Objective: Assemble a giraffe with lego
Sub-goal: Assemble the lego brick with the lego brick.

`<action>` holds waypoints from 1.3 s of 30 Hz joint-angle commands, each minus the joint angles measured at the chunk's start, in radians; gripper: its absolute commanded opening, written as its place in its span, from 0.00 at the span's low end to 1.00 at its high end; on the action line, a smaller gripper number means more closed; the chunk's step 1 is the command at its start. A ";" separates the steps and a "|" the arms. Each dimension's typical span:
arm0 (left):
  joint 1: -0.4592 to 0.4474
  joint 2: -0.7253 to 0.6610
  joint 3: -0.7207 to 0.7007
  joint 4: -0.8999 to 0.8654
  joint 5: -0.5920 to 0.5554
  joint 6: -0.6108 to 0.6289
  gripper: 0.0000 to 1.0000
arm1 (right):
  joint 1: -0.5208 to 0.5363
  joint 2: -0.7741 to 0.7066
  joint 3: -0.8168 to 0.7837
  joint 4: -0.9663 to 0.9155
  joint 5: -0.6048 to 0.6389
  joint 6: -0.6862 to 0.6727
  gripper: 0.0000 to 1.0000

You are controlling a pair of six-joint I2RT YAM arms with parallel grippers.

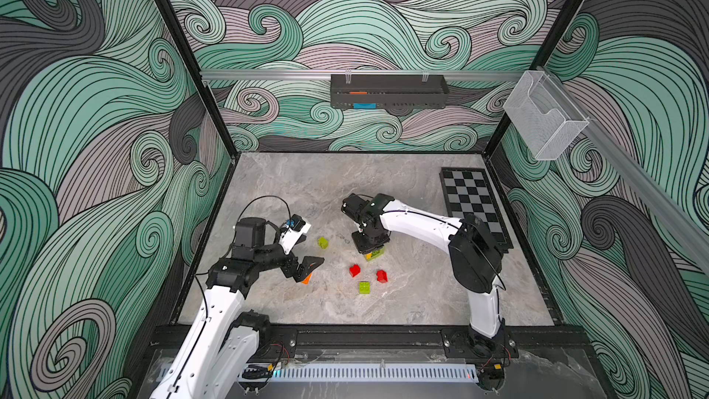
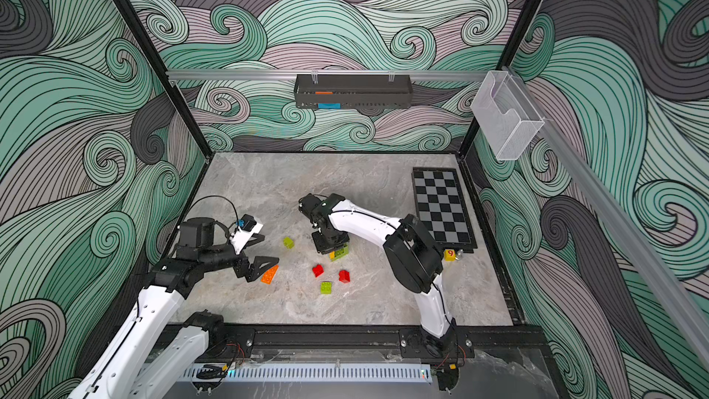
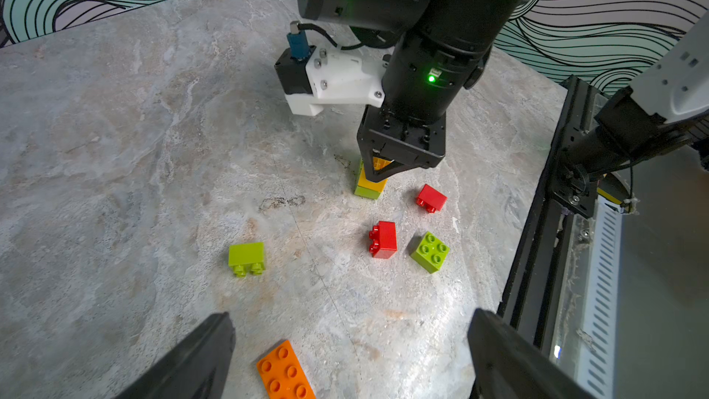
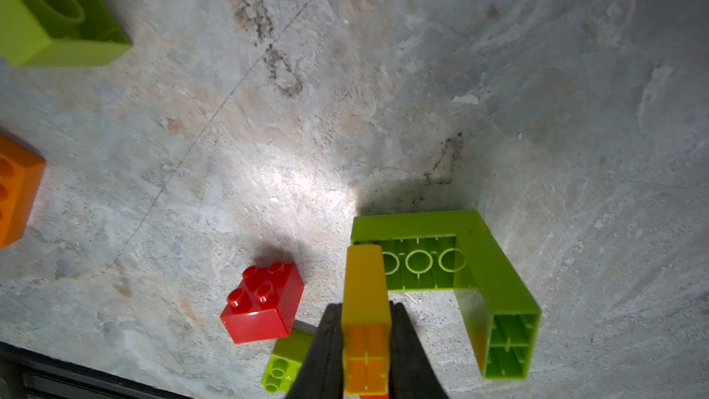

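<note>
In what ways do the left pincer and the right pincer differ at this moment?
The left pincer stands wide open and empty; the right pincer is shut on the yellow brick. The left pincer is near the loose orange brick; the right pincer points straight down over a lime green brick. Both are black.

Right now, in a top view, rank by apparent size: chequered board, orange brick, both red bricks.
Largest: board
Next: orange brick
Smallest: left red brick and right red brick, alike, so unranked.
</note>
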 commanded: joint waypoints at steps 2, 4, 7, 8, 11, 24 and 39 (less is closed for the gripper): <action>0.001 -0.011 -0.004 0.004 0.021 0.009 0.99 | 0.005 0.033 0.003 -0.036 0.024 -0.024 0.00; 0.000 -0.011 -0.004 0.004 0.022 0.009 0.99 | 0.005 0.038 0.017 -0.051 0.021 -0.039 0.00; 0.002 -0.009 -0.004 0.004 0.022 0.009 0.99 | 0.002 0.039 0.029 -0.069 0.013 -0.064 0.00; 0.002 -0.009 -0.004 0.004 0.021 0.009 0.99 | 0.000 0.036 0.027 -0.071 0.011 -0.067 0.00; 0.002 -0.007 -0.004 0.004 0.021 0.009 0.99 | -0.002 0.030 0.022 -0.071 0.000 -0.068 0.00; 0.002 -0.005 -0.004 0.004 0.021 0.009 0.99 | 0.016 0.075 0.023 -0.055 -0.019 -0.023 0.00; 0.003 -0.003 -0.007 0.006 0.021 0.009 0.99 | 0.014 0.060 -0.037 -0.051 -0.043 -0.025 0.00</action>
